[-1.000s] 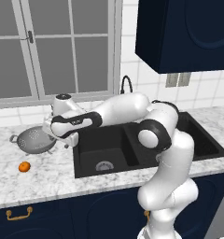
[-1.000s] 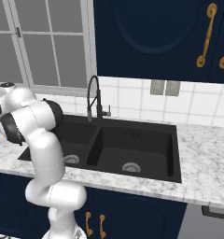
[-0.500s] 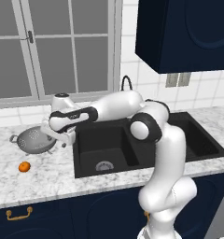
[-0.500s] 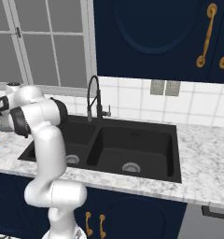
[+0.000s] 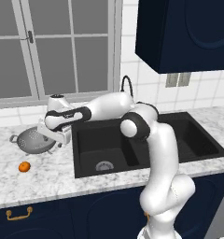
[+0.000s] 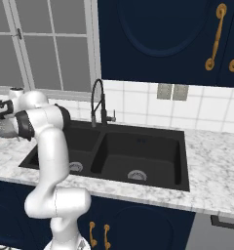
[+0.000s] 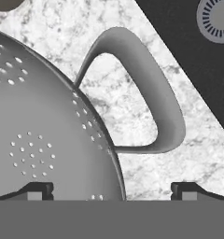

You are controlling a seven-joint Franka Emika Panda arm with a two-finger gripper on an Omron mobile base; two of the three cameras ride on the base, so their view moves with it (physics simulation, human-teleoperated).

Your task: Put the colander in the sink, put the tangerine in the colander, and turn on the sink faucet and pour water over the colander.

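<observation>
Left base view: the tangerine (image 5: 24,166) lies near the counter's (image 5: 48,179) front edge. Behind it the colander (image 5: 34,140) sits on the counter, left of the sink (image 5: 142,144). The gripper (image 7: 112,190) is spread wide over the colander's rim and handle (image 7: 153,102), holding nothing.

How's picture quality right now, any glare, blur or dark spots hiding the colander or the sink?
Hand view: sharp, evenly lit, soft sheen on the colander and its loop handle, no glare. Left base view: clear; the sink is flat black, only its drain reads; the tangerine is crisp. Right base view: sharp, but the arm covers most of the colander.
</observation>
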